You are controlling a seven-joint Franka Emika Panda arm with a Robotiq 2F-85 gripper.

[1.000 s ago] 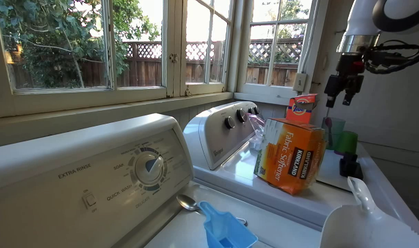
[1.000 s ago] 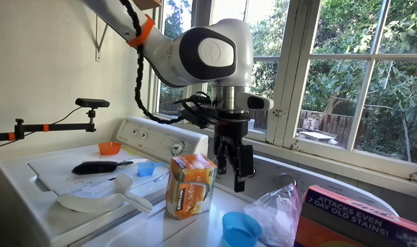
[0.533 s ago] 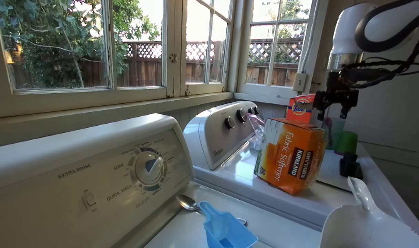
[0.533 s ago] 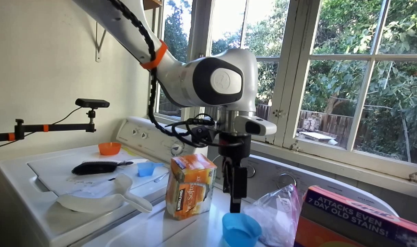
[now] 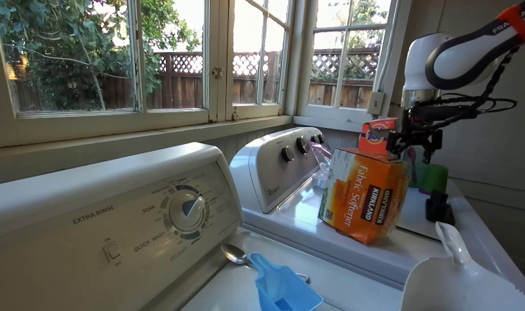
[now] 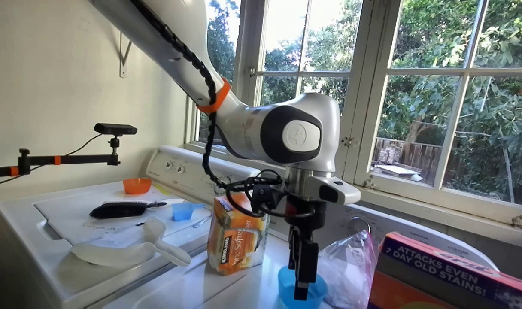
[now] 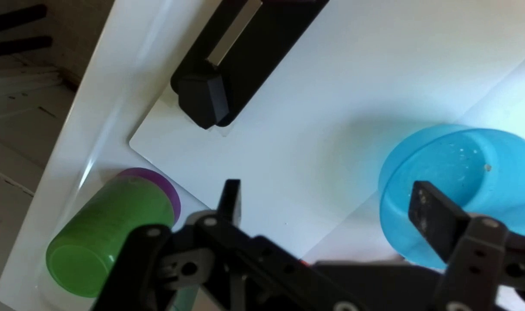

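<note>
Jaws wide apart | grpr (image 7: pixel 327 198) nr blue cup (image 7: pixel 469 172) | grn cup (image 7: pixel 115 229) opp. side

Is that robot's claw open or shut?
Open: in the wrist view, the gripper shows its two black fingers set wide apart, holding nothing.

both exterior views: oblique, toward windows (image 5: pixel 221 47) | shared: softener box (image 5: pixel 364 196) | wrist: close, downward
</note>
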